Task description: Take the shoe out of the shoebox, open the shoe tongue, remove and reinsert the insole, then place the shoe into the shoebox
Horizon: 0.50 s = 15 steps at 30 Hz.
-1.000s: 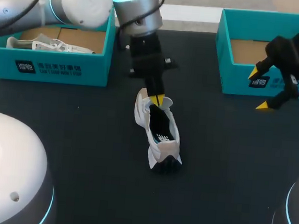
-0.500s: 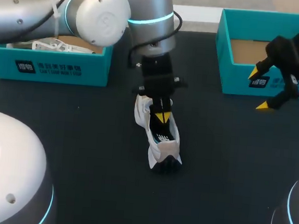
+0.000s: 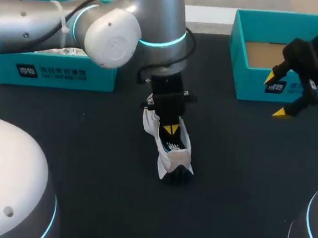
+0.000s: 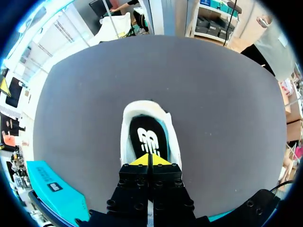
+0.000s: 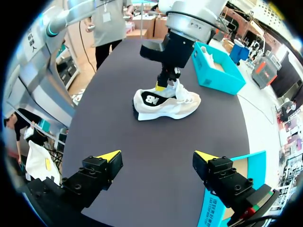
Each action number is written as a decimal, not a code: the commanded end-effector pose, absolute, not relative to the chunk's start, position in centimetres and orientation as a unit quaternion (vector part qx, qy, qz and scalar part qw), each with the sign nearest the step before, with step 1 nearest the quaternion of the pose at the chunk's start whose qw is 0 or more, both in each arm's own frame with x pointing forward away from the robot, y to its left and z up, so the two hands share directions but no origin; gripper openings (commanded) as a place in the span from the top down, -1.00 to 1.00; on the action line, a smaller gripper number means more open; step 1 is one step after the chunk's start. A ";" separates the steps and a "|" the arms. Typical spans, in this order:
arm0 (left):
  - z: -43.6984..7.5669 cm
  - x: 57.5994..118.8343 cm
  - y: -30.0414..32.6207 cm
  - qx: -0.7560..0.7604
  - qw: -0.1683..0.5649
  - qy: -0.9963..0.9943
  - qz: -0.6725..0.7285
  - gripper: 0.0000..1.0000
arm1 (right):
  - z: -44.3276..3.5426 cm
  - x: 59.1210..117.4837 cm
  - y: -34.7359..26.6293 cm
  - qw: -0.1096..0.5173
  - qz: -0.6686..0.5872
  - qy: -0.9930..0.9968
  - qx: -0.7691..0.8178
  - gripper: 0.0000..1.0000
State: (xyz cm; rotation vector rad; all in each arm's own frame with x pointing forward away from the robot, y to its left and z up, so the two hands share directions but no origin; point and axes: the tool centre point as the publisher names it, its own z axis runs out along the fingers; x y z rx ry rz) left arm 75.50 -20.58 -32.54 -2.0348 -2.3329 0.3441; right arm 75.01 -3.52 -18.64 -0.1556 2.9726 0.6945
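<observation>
A white shoe (image 3: pixel 170 148) stands upright on its sole in the middle of a dark table (image 3: pixel 88 163), out of its box, with its mouth facing up. The left gripper (image 3: pixel 170 130) comes straight down into that mouth. Its two yellow tips are pressed together with no gap, low over the black insole (image 4: pixel 147 137), which lies flat inside the shoe. Whether the tips have pinched an edge of the insole cannot be told. The steep, closed pose suits reaching into the narrow opening, so the step in hand is probably pressing the insole down into the shoe.

Well apart from the shoe, on the robot's right side, the right gripper (image 3: pixel 274 95) hangs above the table with its fingers spread wide and nothing between them. It faces the shoe, likely waiting to steady it.

Farther from the shoe on that side, just behind the right gripper, sits a teal shoebox (image 3: pixel 251 82), open on top. A second teal shoebox (image 3: pixel 57 71) sits beyond the shoe on the left side, partly hidden behind the left arm.
</observation>
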 end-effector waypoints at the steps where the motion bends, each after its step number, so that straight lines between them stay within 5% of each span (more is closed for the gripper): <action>1: -33.4 76.0 -21.2 -0.649 0.004 -0.755 0.094 1.00 | -18.7 75.1 -3.5 0.042 0.226 0.972 -0.050 -1.00; 15: -36.6 76.6 -21.9 -0.653 -0.028 -0.755 0.039 1.00 | -18.7 75.1 -3.5 0.042 0.226 0.972 -0.050 -1.00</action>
